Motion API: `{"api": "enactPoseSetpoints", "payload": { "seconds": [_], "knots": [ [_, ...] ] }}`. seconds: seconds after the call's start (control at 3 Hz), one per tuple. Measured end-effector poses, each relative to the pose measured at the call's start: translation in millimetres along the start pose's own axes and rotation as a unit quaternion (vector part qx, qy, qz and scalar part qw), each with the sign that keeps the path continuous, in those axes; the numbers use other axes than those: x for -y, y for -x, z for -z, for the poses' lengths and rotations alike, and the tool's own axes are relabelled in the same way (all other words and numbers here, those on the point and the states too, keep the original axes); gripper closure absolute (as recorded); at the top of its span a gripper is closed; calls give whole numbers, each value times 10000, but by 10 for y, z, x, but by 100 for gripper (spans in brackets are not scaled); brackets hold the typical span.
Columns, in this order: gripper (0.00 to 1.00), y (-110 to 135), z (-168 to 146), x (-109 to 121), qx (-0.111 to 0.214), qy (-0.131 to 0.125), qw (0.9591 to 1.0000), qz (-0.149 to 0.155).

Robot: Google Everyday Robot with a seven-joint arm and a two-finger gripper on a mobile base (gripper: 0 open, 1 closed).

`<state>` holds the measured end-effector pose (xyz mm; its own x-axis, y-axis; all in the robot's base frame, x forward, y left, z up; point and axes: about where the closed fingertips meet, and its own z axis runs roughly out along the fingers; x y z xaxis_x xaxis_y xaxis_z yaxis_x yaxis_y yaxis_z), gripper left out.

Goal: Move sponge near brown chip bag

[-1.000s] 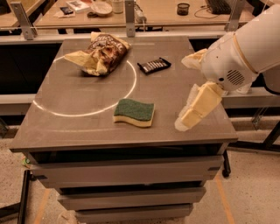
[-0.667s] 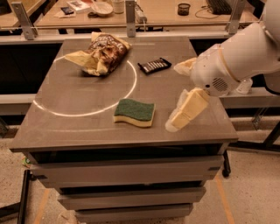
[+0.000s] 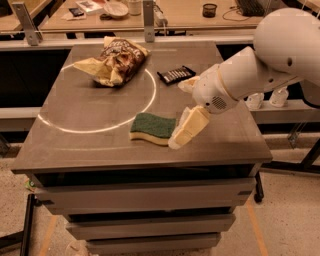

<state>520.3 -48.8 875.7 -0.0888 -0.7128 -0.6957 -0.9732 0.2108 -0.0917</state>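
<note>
The sponge (image 3: 151,126), dark green on top with a pale yellow base, lies flat near the front middle of the table (image 3: 75,145). The brown chip bag (image 3: 114,62), crumpled with tan ends, lies at the back left. My gripper (image 3: 179,114) is just right of the sponge, low over the table. It is open and empty. One cream finger (image 3: 189,128) reaches down beside the sponge's right end. The other finger (image 3: 187,84) is farther back, near the black packet. The sponge and the bag lie well apart.
A small black flat packet with white stripes (image 3: 175,75) lies behind the gripper. A white circle line (image 3: 100,128) is marked on the tabletop. My white arm (image 3: 280,50) comes in from the right. A cluttered bench (image 3: 150,10) stands behind the table.
My gripper has moved left toward the sponge, from the table's right edge to right beside the sponge's right end. The sponge and bag have not moved.
</note>
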Motion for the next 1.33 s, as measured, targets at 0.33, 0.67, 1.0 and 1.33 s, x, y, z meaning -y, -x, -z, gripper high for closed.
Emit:
{"api": "enactPoseSetpoints", "payload": {
  "seconds": [0.33, 0.67, 1.0, 1.33],
  "knots": [
    [0, 159, -247, -74, 57, 289, 9995, 124],
    [0, 201, -439, -115, -34, 266, 9996, -84],
    [0, 155, -621, -138, -151, 150, 9991, -375],
    [0, 102, -756, -102, -151, 60, 9989, -432]
  ]
}}
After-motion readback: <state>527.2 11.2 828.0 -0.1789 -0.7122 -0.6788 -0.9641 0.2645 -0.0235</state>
